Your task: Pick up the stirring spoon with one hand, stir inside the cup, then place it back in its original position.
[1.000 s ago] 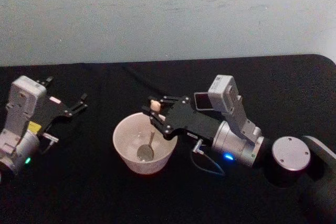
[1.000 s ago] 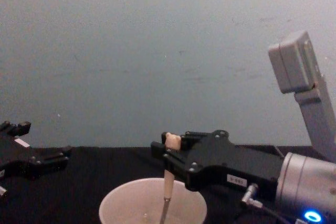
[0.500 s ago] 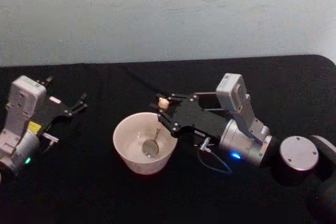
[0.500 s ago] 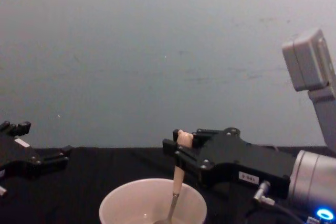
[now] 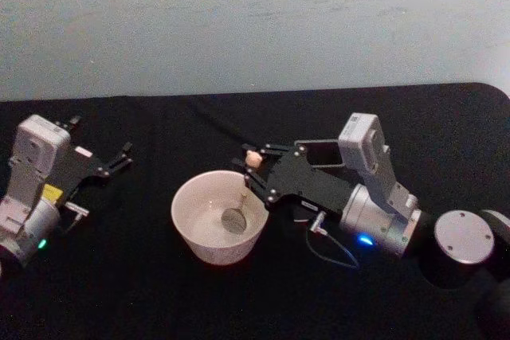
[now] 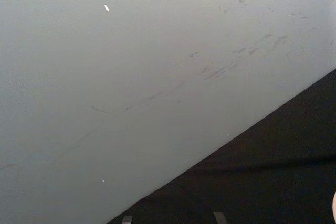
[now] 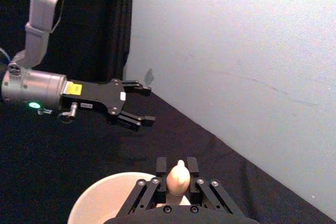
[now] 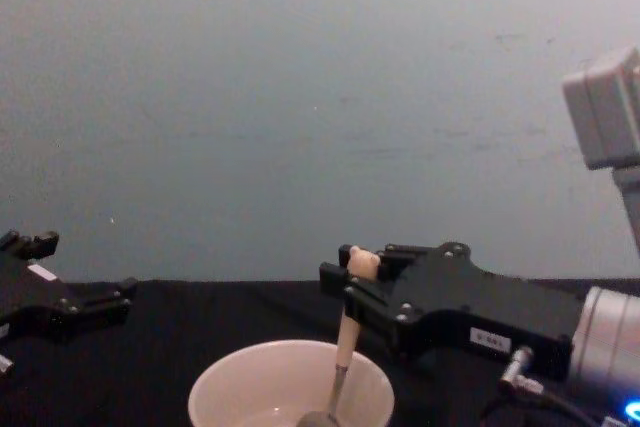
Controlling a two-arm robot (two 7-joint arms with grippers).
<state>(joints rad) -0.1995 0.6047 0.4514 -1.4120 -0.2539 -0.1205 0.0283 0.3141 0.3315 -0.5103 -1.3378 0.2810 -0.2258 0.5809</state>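
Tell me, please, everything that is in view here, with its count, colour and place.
cup: one, cream-white, on the table, centre.
stirring spoon: one, metal bowl with beige handle, standing in the cup, bowl end down.
holder: one, dark grey, square, behind the right arm, partly hidden.
table: one, black.
wall: one, pale grey, behind the table.
right tool: one, black, shut on the spoon's handle top, over the cup's right rim.
left tool: one, black, open, left of the cup, apart from it.
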